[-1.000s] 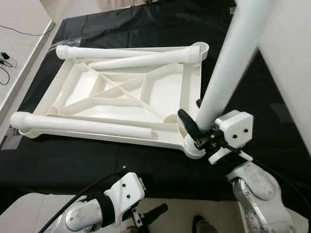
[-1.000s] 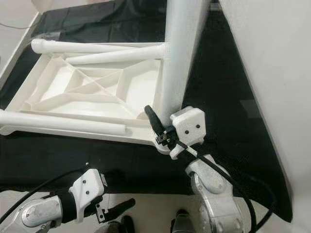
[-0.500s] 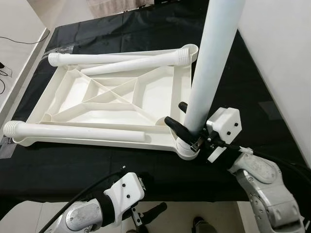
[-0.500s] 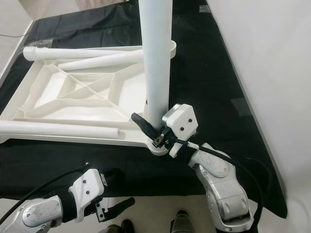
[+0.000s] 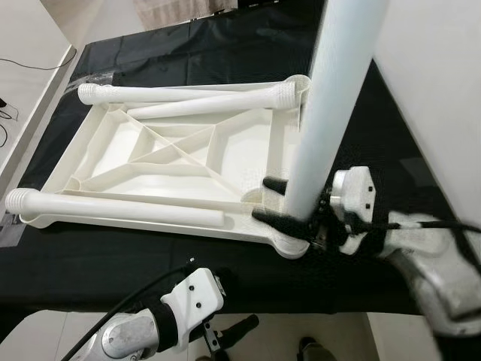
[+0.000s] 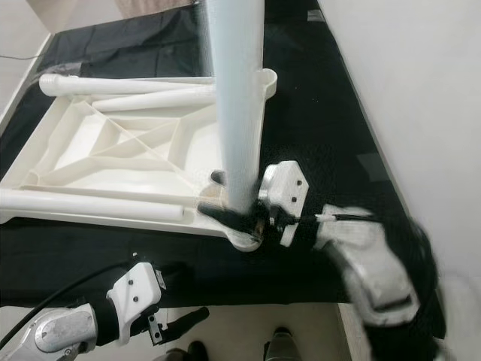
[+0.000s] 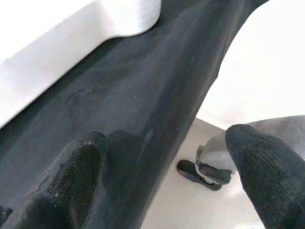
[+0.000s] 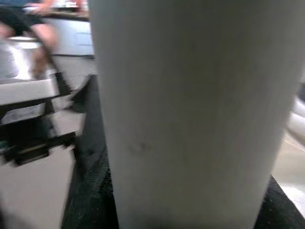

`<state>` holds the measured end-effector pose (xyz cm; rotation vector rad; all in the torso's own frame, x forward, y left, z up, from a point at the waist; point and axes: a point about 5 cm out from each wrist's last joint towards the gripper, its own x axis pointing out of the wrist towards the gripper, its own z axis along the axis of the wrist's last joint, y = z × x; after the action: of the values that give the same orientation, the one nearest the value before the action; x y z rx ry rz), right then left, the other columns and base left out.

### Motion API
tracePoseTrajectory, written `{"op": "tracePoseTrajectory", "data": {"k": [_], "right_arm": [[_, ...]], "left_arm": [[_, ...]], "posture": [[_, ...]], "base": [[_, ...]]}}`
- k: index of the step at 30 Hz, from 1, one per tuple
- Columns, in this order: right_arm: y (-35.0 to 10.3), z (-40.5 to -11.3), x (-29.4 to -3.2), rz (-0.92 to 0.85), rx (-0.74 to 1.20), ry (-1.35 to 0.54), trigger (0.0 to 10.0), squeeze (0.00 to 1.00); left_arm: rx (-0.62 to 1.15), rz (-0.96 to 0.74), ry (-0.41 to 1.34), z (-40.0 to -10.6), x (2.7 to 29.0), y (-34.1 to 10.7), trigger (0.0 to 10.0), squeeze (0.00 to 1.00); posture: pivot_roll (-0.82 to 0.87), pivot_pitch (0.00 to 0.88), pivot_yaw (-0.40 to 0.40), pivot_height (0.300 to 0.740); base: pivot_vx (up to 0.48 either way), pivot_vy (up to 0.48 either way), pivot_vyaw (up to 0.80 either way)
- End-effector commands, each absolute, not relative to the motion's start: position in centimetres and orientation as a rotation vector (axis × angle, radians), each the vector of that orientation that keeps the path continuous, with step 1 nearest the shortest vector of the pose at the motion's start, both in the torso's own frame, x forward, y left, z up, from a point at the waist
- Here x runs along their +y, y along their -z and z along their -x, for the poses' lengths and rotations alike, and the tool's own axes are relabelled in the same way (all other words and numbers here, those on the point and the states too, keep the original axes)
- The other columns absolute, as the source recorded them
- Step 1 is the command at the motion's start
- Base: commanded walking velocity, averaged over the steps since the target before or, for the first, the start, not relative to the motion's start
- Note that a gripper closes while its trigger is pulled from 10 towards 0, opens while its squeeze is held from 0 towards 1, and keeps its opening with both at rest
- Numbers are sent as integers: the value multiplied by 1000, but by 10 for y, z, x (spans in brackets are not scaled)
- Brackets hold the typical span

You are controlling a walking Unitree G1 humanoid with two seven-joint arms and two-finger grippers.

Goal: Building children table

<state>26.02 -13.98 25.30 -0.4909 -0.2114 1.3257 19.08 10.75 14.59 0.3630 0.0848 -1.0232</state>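
The white children's table top (image 5: 259, 143) lies upside down on a black cloth. One loose leg (image 5: 120, 211) rests along its near edge, and two more (image 5: 165, 93) lie at the far edge. My right gripper (image 5: 289, 201) is shut on a fourth white leg (image 5: 331, 90). That leg stands nearly upright with its foot at the near right corner socket (image 5: 293, 244); in the right wrist view the leg (image 8: 190, 109) is very close. My left gripper (image 7: 167, 176) hangs open below the cloth's near edge, with nothing between its fingers (image 7: 71, 176).
The black cloth (image 5: 90, 256) covers a raised work table under the table top. A white wall (image 5: 436, 90) rises close on the right. Pale floor with a thin cable (image 5: 30, 60) lies to the left. Bare floor (image 5: 331, 335) runs along the near side.
My right arm has swung and shows blurred, with its wrist turned around the upright leg. The leg stays at the corner socket, leaning slightly. The left arm has not moved.
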Motion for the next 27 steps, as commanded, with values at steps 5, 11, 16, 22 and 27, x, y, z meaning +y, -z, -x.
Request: {"op": "tracePoseTrajectory", "data": {"k": [5, 11, 16, 22, 27], "right_arm": [[-236, -269, -131, 528, -56, -1556, 10000, 0], [-239, -286, -123, 561, -64, -1538, 10000, 0], [-240, -287, -122, 467, -63, -1512, 10000, 0], [-237, -298, -128, 326, -14, -1350, 10000, 0], [-231, -310, -141, 223, 4, -1064, 10000, 0]], "left_arm": [[114, -354, 1035, -185, 108, -142, 10000, 0], [118, -349, 1034, -182, 108, -142, 10000, 0], [119, -347, 1033, -181, 107, -142, 10000, 0], [118, -344, 1033, -182, 107, -142, 10000, 0], [116, -345, 1033, -183, 107, -142, 10000, 0]], "posture": [[-8, 340, 160, 740], [-3, 350, 153, 740], [-5, 354, 152, 740], [-18, 354, 147, 740], [-24, 352, 147, 740]], "base": [[0, 0, 0], [0, 0, 0], [0, 0, 0], [0, 0, 0], [0, 0, 0]]}}
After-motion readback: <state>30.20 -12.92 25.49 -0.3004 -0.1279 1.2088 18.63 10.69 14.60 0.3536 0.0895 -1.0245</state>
